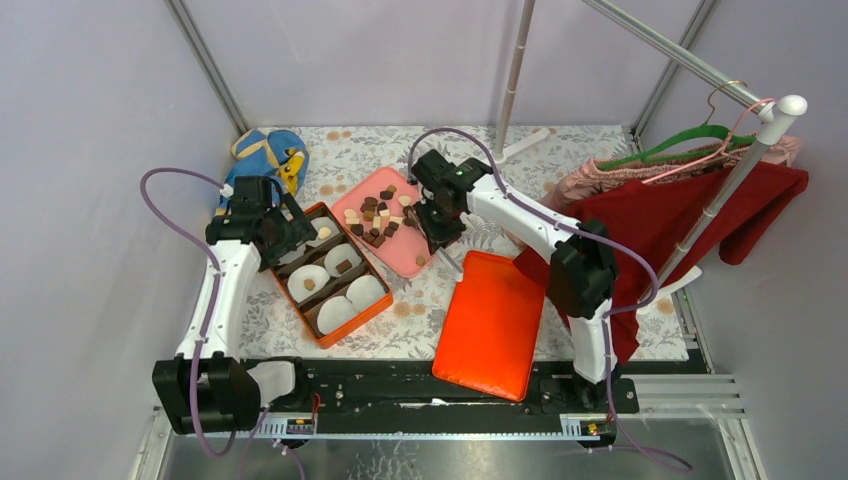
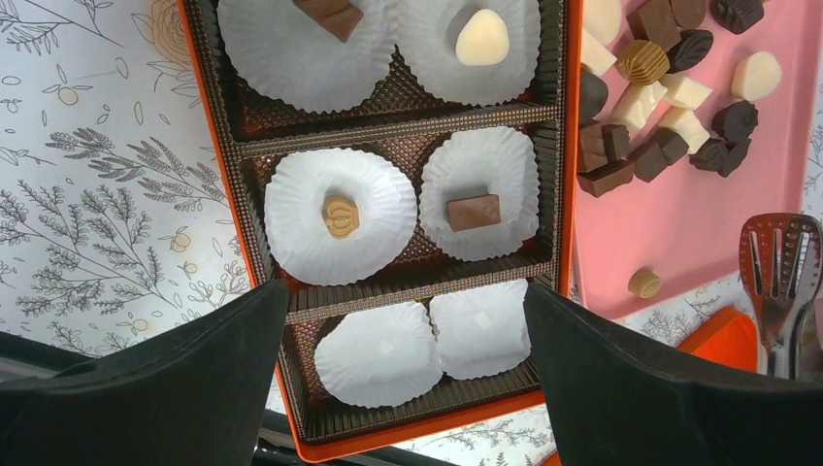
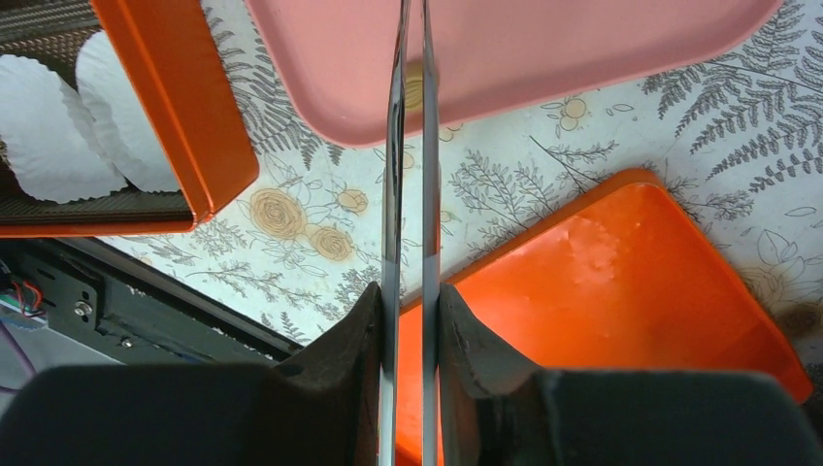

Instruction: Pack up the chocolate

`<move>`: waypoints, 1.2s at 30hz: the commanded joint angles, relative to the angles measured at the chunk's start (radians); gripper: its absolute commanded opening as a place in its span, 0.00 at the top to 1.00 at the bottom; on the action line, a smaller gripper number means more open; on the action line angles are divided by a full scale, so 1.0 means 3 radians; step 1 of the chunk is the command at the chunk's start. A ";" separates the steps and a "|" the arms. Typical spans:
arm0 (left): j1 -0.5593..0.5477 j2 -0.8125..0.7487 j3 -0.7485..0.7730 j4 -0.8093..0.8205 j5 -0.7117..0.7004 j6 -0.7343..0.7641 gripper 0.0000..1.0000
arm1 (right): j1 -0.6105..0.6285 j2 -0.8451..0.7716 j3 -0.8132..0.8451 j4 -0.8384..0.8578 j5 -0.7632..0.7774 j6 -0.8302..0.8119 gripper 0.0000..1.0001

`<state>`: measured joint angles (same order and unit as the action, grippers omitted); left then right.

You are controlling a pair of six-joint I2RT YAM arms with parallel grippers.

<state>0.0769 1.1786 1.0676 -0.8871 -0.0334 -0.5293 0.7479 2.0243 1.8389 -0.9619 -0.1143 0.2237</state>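
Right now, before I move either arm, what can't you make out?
Top external: far end of the box, hidden under the left gripper.
Right wrist: tips of the tongs, cut by the top edge; the chocolate between the blades is blurred.
Left wrist: farthest liners, cut by the top edge.

Lilac walls (image 1: pixel 90 200), floral tbl (image 1: pixel 420 300), clothes rack (image 1: pixel 739 180)
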 commanded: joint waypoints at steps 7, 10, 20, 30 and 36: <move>-0.0016 -0.0234 0.0009 -0.0034 0.0080 0.0018 0.01 | 0.0262 -0.0313 -0.0096 0.0276 -0.0047 -0.0045 0.69; -0.0016 -0.0208 -0.0008 -0.0034 0.0181 0.0013 0.01 | 0.0284 -0.0293 -0.0087 0.0298 -0.0081 -0.0079 0.69; -0.0014 -0.0034 -0.0043 0.0036 0.0146 0.0086 0.01 | 0.0324 -0.0039 0.0053 0.0232 -0.0088 -0.0224 0.63; -0.0016 -0.0035 -0.0087 0.0071 0.0140 0.0082 0.01 | 0.0320 0.0227 0.0193 0.0129 -0.0068 -0.0328 0.55; -0.0016 -0.0118 -0.0133 0.0084 0.0170 0.0062 0.01 | 0.0330 0.0251 0.0175 0.0187 -0.0075 -0.0335 0.54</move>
<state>0.0772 1.1683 1.0451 -0.8886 0.0051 -0.5205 0.8371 2.1124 1.8446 -0.9081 -0.1230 0.1448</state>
